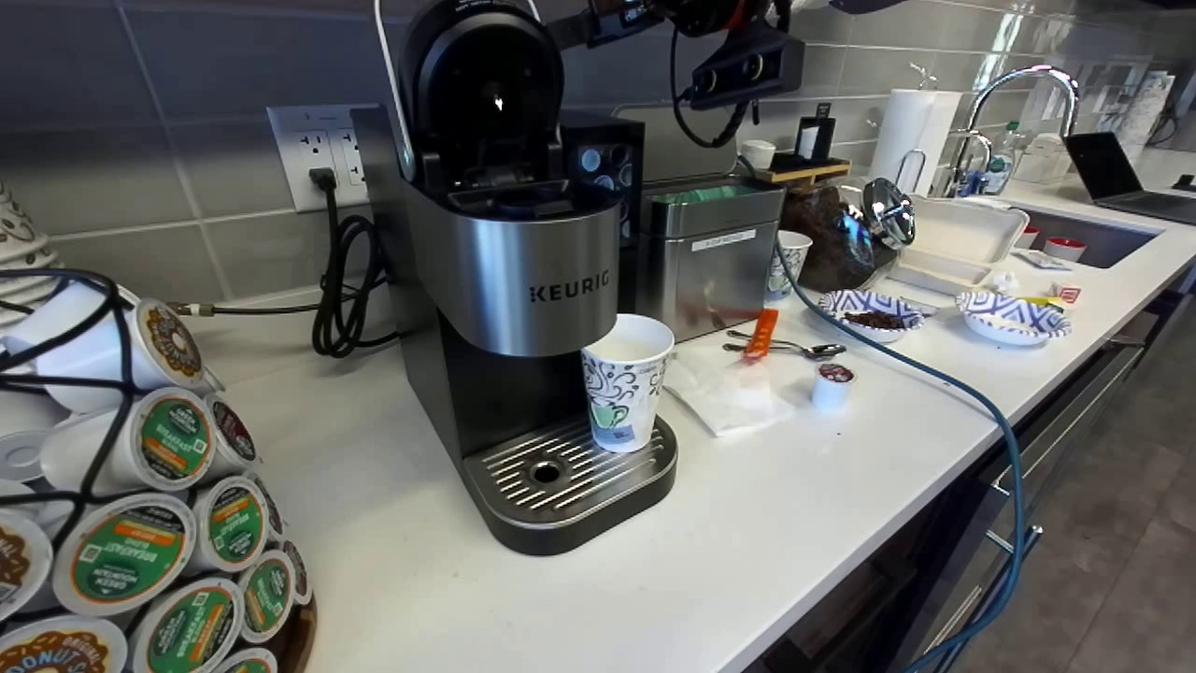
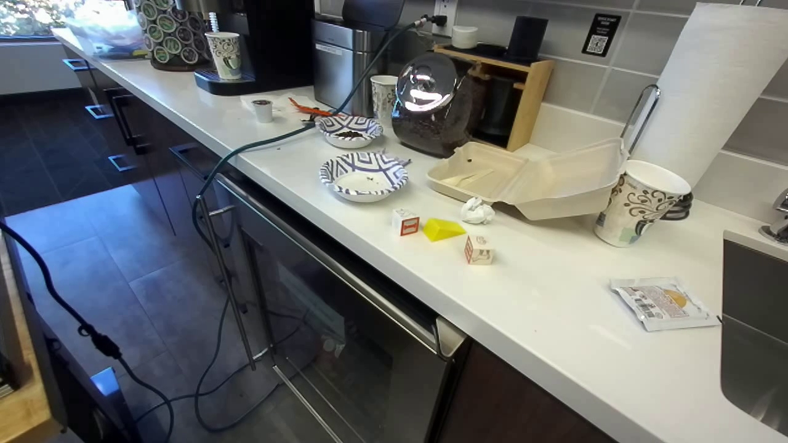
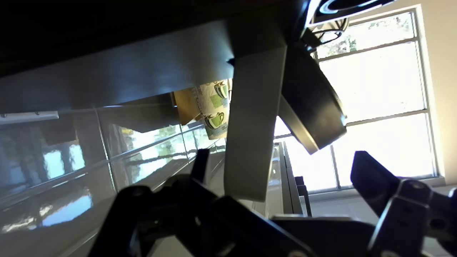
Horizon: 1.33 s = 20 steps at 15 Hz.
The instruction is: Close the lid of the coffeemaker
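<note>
The coffeemaker (image 1: 523,262) is a brushed silver and black Keurig brewer in an exterior view. Its base (image 2: 212,85) shows in an exterior view, where its top is cut off. The lid (image 1: 491,103) stands open and upright, glossy black underside facing forward, with a thin silver handle beside it. In the wrist view, which is upside down, the lid (image 3: 314,110) appears dark with a silver edge, beside a flat grey bar (image 3: 253,125). My gripper (image 3: 281,155) is open, its fingers wide apart. In an exterior view, the gripper (image 1: 579,30) is at the lid's right side, fingertips partly hidden.
A paper cup (image 1: 628,383) stands on the drip tray. A dark boxy appliance (image 1: 607,154) and a steel box (image 1: 715,266) stand beside the brewer. A pod carousel (image 1: 140,514) is left. A blue cable (image 1: 1009,467) crosses the counter. The tiled wall (image 3: 71,171) is behind.
</note>
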Each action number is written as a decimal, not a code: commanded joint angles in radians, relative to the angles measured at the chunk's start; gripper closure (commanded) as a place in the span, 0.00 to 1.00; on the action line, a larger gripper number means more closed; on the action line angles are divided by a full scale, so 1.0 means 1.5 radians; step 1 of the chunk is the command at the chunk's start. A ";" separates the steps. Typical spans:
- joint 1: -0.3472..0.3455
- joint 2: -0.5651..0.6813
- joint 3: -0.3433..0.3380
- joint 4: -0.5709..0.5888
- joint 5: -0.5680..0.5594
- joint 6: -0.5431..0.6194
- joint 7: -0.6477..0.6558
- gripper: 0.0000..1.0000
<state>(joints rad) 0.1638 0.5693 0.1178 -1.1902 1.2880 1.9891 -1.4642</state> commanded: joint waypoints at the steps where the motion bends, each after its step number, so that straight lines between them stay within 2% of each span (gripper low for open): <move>1: 0.021 0.033 0.007 0.057 -0.057 0.037 0.071 0.00; 6: 0.032 0.053 0.025 0.099 -0.098 0.082 0.112 0.00; 7: 0.045 0.055 0.007 0.104 -0.092 0.082 0.116 0.00; 8: 0.046 0.059 0.008 0.111 -0.095 0.081 0.123 0.00; 15: 0.047 0.085 0.014 0.157 -0.095 0.025 0.138 0.00; 20: 0.035 0.068 0.016 0.147 -0.094 -0.075 0.159 0.00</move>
<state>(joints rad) 0.2269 0.6710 0.1402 -0.9854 1.1677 1.9673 -1.2750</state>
